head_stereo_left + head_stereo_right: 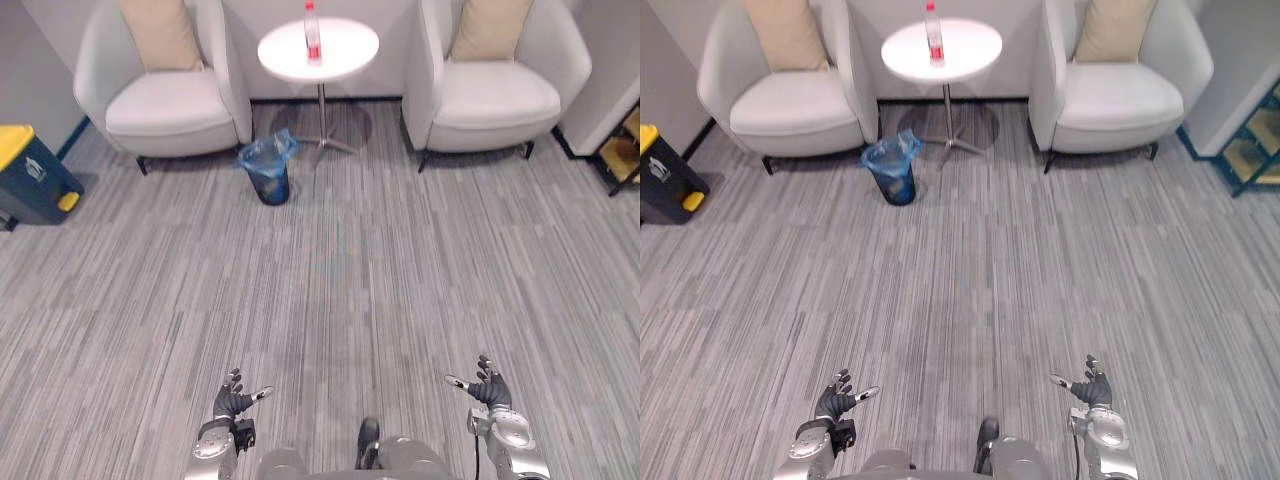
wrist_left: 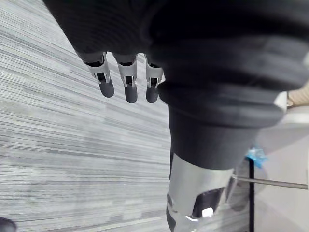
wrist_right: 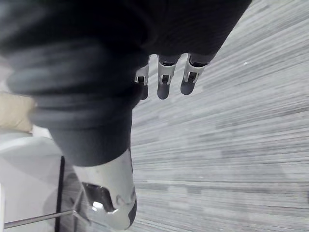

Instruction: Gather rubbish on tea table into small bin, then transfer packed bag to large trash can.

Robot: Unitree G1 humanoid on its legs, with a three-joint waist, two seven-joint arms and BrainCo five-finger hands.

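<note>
Both hands are hanging empty and splayed, left hand [image 1: 233, 400] at seven o'clock, right hand [image 1: 488, 390] at five, seemingly since nothing is within reach; the large trash can [image 1: 30, 175] is waiting at ten; the small bin [image 1: 268, 170] is sitting at eleven just beside the desk [image 1: 345, 55], probably handy for the bottle [image 1: 312, 32] standing upright there at twelve.

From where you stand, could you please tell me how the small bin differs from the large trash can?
The small bin is open-topped, lined with a blue bag; the large trash can is boxy with a yellow lid. The small bin stands beside the table; the large trash can stands far left. Both stand upright on the carpet.
</note>
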